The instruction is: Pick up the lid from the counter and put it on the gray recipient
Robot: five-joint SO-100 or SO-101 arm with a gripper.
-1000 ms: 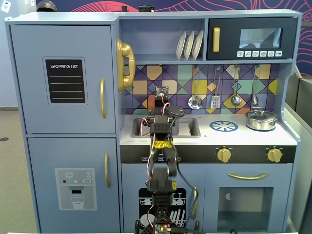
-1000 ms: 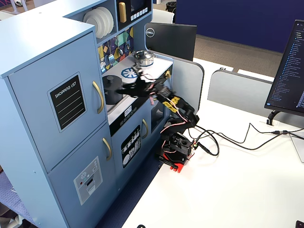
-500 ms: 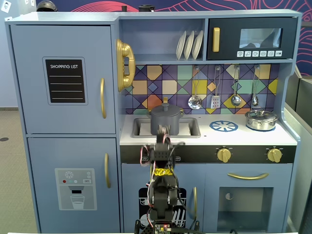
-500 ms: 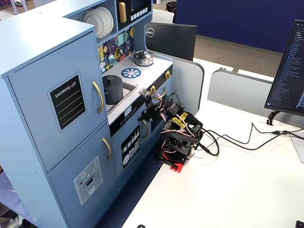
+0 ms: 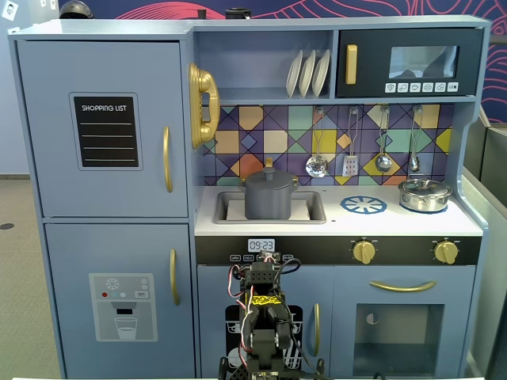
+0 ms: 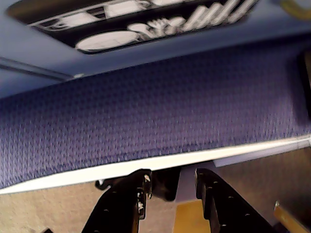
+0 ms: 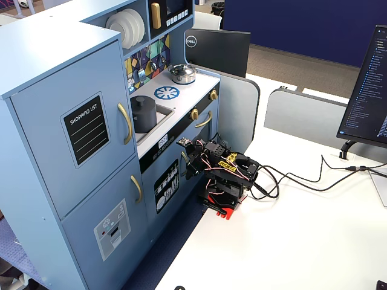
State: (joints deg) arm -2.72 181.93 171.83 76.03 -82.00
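Note:
The gray recipient [image 5: 268,199] is a dark gray matte pot standing in the sink of the toy kitchen. It also shows in the other fixed view [image 7: 143,116]. The dark gray lid [image 5: 269,176] lies on top of the pot with its small knob up, and its top shows in the other fixed view [image 7: 143,99] too. My arm [image 5: 265,317] is folded low on the white table in front of the kitchen, well below the counter. In the wrist view my gripper [image 6: 171,182] points down at the blue carpet with its jaws a little apart and nothing between them.
A shiny silver pot with its own lid [image 5: 425,194] stands at the counter's right, beside a blue-and-white burner pattern [image 5: 364,205]. Utensils [image 5: 317,165] hang on the tiled back wall. The dishwasher door [image 7: 166,188] is close in front of the arm. Cables [image 7: 302,181] trail across the white table.

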